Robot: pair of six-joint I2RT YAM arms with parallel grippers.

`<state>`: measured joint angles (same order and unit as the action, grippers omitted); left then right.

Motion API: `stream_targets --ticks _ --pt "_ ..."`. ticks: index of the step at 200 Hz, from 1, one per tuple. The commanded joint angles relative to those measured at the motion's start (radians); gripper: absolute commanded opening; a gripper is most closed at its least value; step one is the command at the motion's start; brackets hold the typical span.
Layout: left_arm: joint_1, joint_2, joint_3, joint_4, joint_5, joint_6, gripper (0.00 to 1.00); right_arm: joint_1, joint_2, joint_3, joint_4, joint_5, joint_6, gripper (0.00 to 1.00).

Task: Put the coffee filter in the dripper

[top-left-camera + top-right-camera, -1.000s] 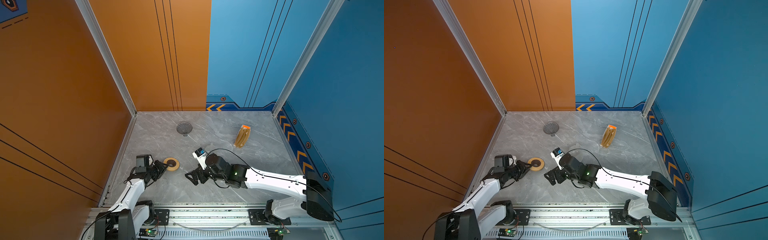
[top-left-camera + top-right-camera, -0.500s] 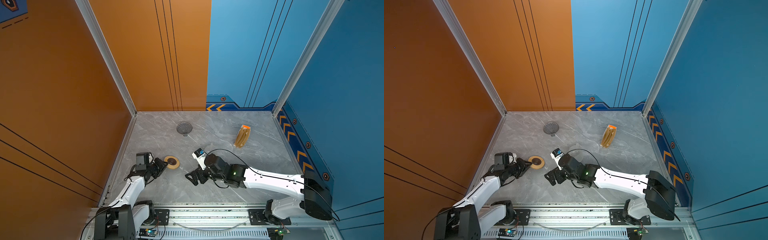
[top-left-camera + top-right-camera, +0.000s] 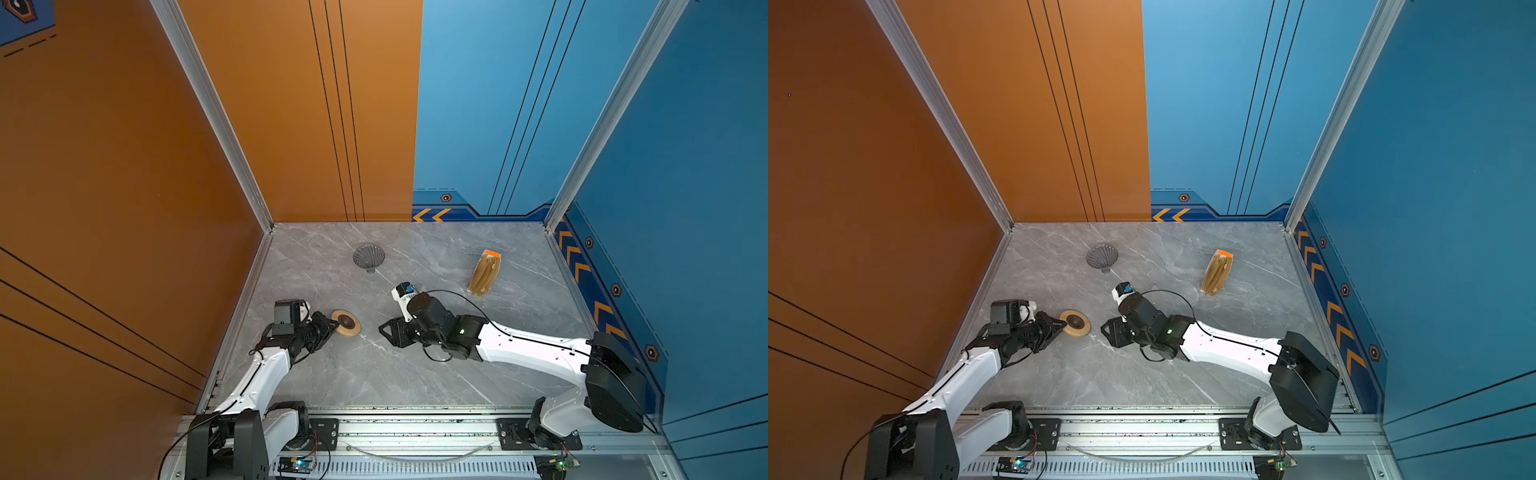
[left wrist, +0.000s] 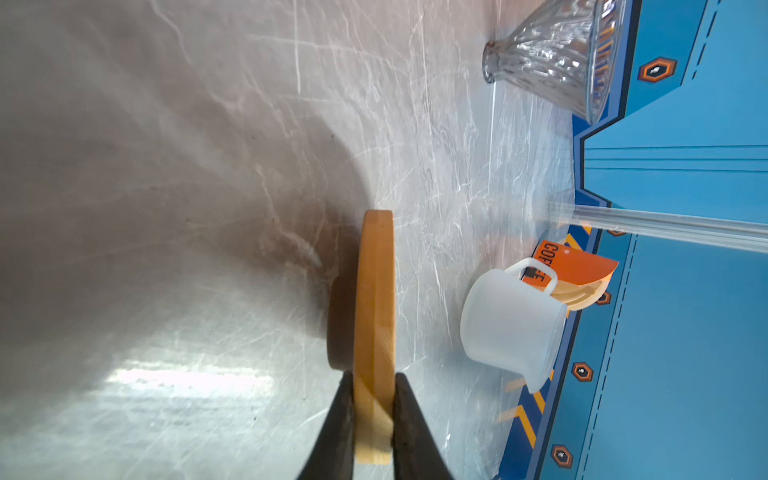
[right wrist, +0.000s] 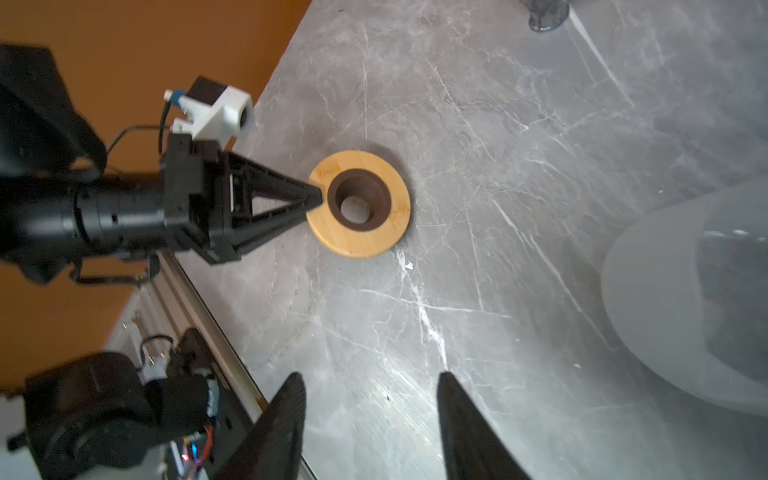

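**Single tan paper coffee filter:** cannot be made out as a separate sheet. Filter paper shows only as a stacked tan bundle with an orange strip (image 3: 484,272) (image 3: 1217,272), at the far right of the table. In the left wrist view the bundle (image 4: 579,293) is half hidden behind the jug.

**Dark smoky ribbed cone dripper** (image 3: 368,257) (image 3: 1101,257): stands upright at the far left-centre of the grey marble table (image 3: 374,374), stem down. It is well apart from both claws. The picture edge cuts it off in the left wrist view (image 4: 557,54), and only its stem shows in the right wrist view (image 5: 544,18).

**Left gripper** (image 3: 332,322) (image 3: 1064,324) (image 4: 374,378) (image 5: 318,195): clamped on the rim of the flat round wooden ring with a dark collar (image 3: 349,331) (image 3: 1079,331) (image 4: 374,291) (image 5: 357,245).

**Right gripper** (image 3: 384,331) (image 3: 1106,332) (image 5: 370,378): fingers apart with nothing between them, over bare table near the ring.

**Translucent white jug** (image 4: 511,324) (image 5: 685,299): blurred and cut off in the right wrist view. It cannot be made out in either top view.
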<state>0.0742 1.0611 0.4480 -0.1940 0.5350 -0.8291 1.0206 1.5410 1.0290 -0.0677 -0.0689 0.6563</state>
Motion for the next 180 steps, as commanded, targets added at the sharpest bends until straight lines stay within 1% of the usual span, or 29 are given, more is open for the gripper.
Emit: stream_targets --ticks 1,34,59,76,99,124,180 --pt "-0.010 0.011 0.056 -0.120 0.034 0.094 0.17 -0.001 0.051 0.060 -0.024 0.043 0.078 0.35" --pt "-0.028 0.017 0.078 -0.189 0.084 0.154 0.17 0.009 0.142 0.136 -0.077 0.075 0.112 0.29" --pt "-0.083 0.033 0.087 -0.190 0.094 0.158 0.17 0.020 0.197 0.161 -0.082 0.066 0.122 0.24" --pt "-0.120 0.052 0.097 -0.197 0.087 0.167 0.18 0.032 0.232 0.171 -0.087 0.070 0.120 0.21" --pt "-0.145 0.062 0.110 -0.208 0.063 0.171 0.19 0.046 0.270 0.171 -0.088 0.085 0.117 0.18" --pt "-0.161 0.063 0.122 -0.210 0.048 0.167 0.19 0.057 0.313 0.177 -0.096 0.085 0.122 0.15" --pt "-0.180 0.058 0.133 -0.219 0.038 0.163 0.19 0.067 0.361 0.181 -0.115 0.161 0.138 0.10"
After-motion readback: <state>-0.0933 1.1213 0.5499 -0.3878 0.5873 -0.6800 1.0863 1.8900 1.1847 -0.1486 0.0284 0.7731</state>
